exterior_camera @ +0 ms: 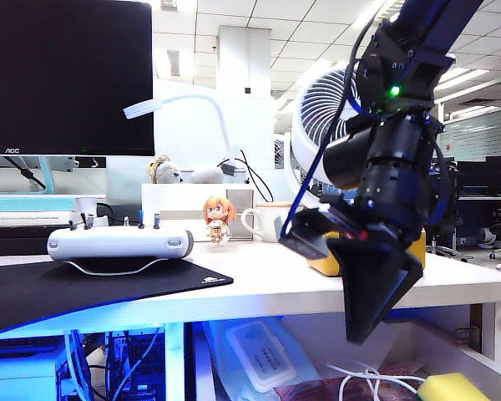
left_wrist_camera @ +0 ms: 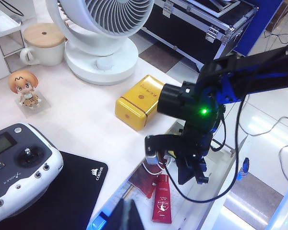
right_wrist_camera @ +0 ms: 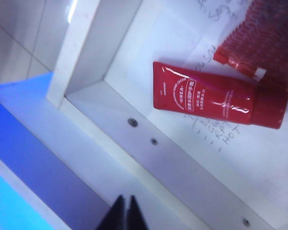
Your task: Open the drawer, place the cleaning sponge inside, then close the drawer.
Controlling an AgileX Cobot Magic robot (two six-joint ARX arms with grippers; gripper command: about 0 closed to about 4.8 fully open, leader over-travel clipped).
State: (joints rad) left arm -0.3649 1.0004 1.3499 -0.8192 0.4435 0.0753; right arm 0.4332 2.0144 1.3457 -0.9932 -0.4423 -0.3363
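The drawer [right_wrist_camera: 182, 163] under the desk stands pulled out, its white floor and inner front wall showing. The cleaning sponge [exterior_camera: 452, 387], a yellow block, lies in the drawer at the lower right corner of the exterior view. My right gripper [right_wrist_camera: 125, 202] is shut and empty. It points down over the drawer's front wall, a black wedge [exterior_camera: 361, 334] left of the sponge and apart from it. The left wrist view also catches this gripper [left_wrist_camera: 194, 178] above the open drawer. My left gripper [left_wrist_camera: 127, 211] is shut and empty, hanging over the desk's front edge by the black mat.
In the drawer lie a red tube [right_wrist_camera: 216, 96], a red pouch [right_wrist_camera: 266, 33] and a white cable [exterior_camera: 363, 380]. On the desk stand an amber-yellow box [left_wrist_camera: 137, 101], a white fan [left_wrist_camera: 103, 33], a mug [left_wrist_camera: 41, 45], a figurine [left_wrist_camera: 25, 88] and a white controller [left_wrist_camera: 17, 167] on a black mat [exterior_camera: 83, 292].
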